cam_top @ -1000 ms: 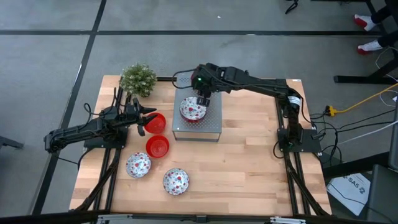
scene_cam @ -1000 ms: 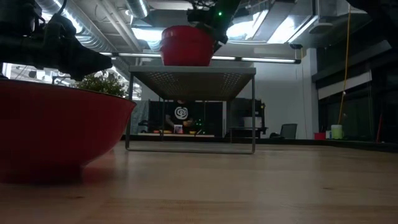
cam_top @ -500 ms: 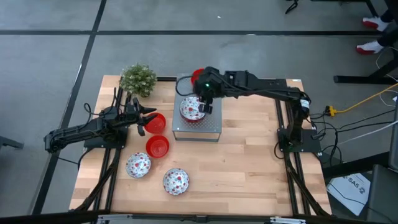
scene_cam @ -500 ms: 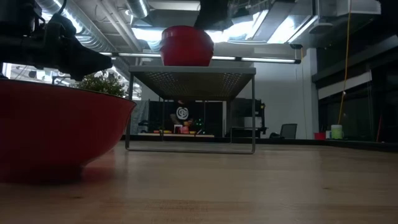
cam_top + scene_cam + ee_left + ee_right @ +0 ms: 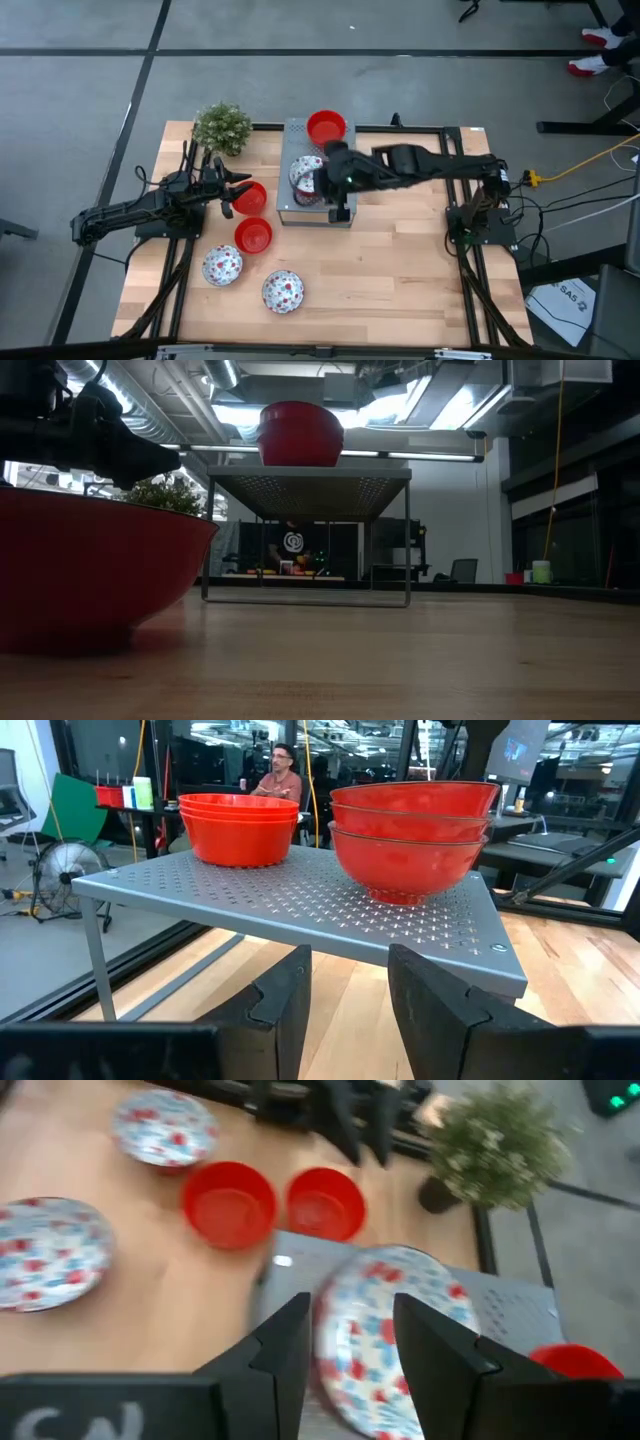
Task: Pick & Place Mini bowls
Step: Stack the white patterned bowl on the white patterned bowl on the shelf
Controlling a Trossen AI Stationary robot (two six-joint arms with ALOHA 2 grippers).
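Right arm has swung back from the far side of the grey perforated metal box and now stretches high over its near right edge, so the plain red bowl stack at the box's far corner is uncovered again. Right gripper sits over the box's front edge, fingers parted with nothing between them; its wrist cam looks down on the speckled bowl on the box.

Near to far on the table: two speckled bowls lie at the front left, one nearest, the other just beside it. Behind them is a loose red bowl, then another red bowl right by the left gripper, which is partly open and holds nothing, pointing at the box. On the box, the speckled bowl sits nearer, red stack farther back. Green bushy plant stands at the far left corner.
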